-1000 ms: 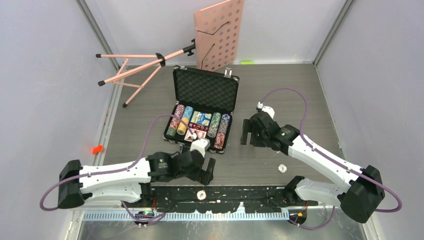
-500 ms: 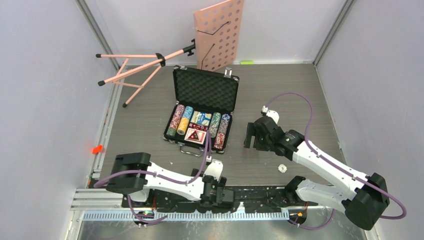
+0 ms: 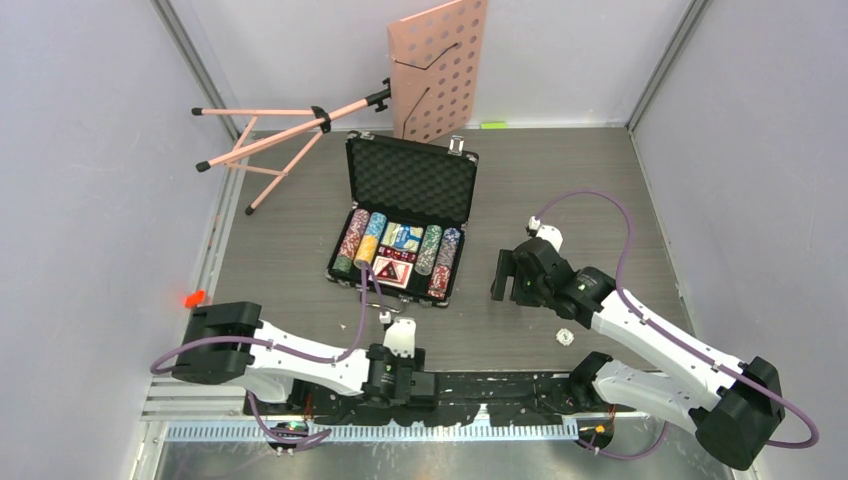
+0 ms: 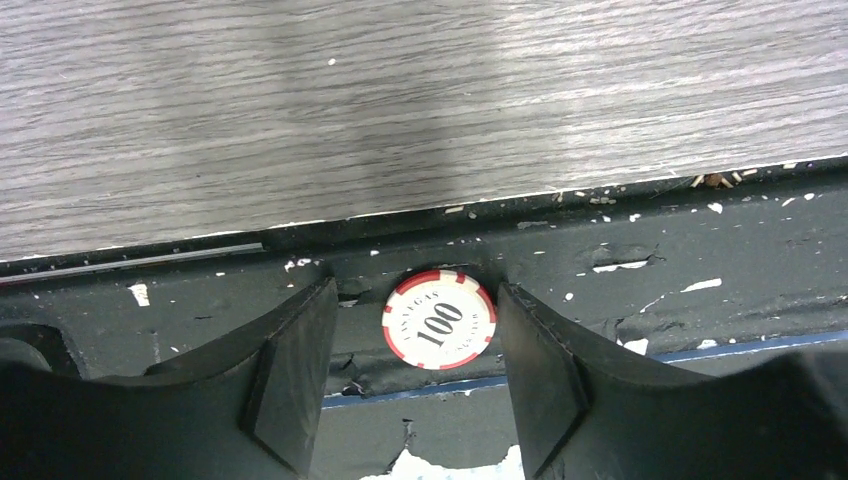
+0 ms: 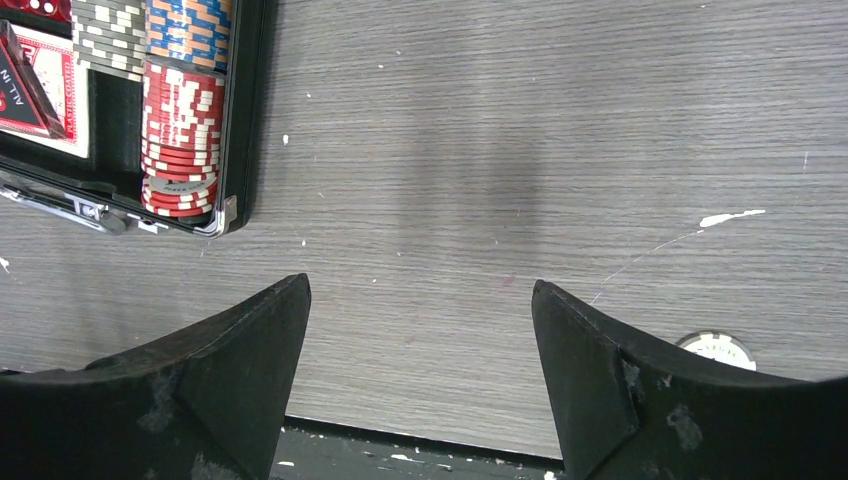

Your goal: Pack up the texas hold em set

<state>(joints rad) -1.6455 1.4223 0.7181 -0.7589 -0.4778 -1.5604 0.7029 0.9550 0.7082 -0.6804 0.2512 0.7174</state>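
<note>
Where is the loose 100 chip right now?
The 100 chip lies flat on the black base rail, just off the table edge, between the fingers of the open left hand, centre of the left wrist view.

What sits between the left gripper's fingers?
A round white poker chip with red edge marks, printed 100, lying flat on the black rail; the left wrist view shows it.

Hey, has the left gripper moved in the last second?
Yes. The left gripper pulled back from the case's front edge onto the black base rail, now straddling a red-and-white chip.
</note>
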